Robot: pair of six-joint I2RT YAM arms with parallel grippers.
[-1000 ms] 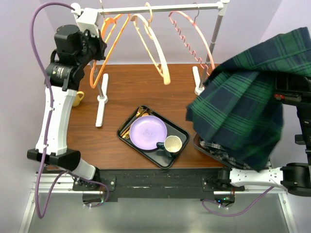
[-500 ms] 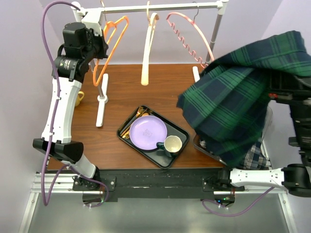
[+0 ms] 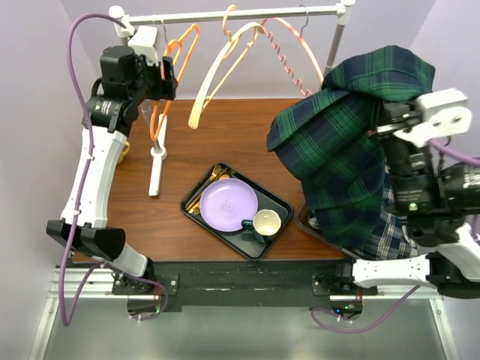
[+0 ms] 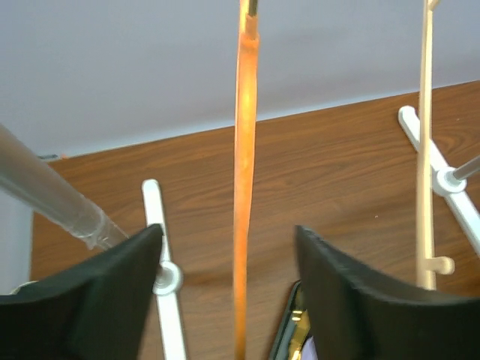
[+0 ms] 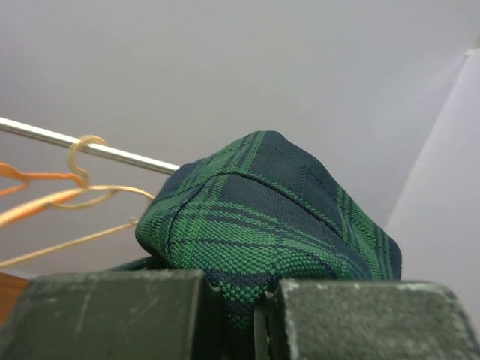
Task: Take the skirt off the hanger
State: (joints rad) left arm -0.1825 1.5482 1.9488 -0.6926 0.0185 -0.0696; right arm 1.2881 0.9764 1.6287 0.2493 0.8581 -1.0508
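Note:
The skirt (image 3: pixel 337 150), dark green and navy plaid, hangs bunched in the air at the right, apart from every hanger. My right gripper (image 5: pixel 240 300) is shut on a fold of the skirt (image 5: pixel 262 210), which fills the middle of the right wrist view. At the rail's left end my left gripper (image 3: pixel 166 71) stands open. An orange hanger (image 4: pixel 244 187) hangs between its fingers without touching either one. This orange hanger (image 3: pixel 169 82) is still hooked on the rail. A cream hanger (image 3: pixel 217 75) and a pink hanger (image 3: pixel 289 52) hang further right, both bare.
The clothes rail (image 3: pixel 247 13) spans the back on two posts with white feet (image 3: pixel 156 161). A black tray (image 3: pixel 279 201) holds a purple plate (image 3: pixel 229 204), a mug (image 3: pixel 266 223) and cutlery. A yellow cup (image 3: pixel 122 150) sits at the left. More plaid cloth (image 3: pixel 390 240) lies under the skirt.
My left gripper has opened and let go of the orange hanger. The right arm has carried the skirt down and inward. The cream hanger is swinging on the rail.

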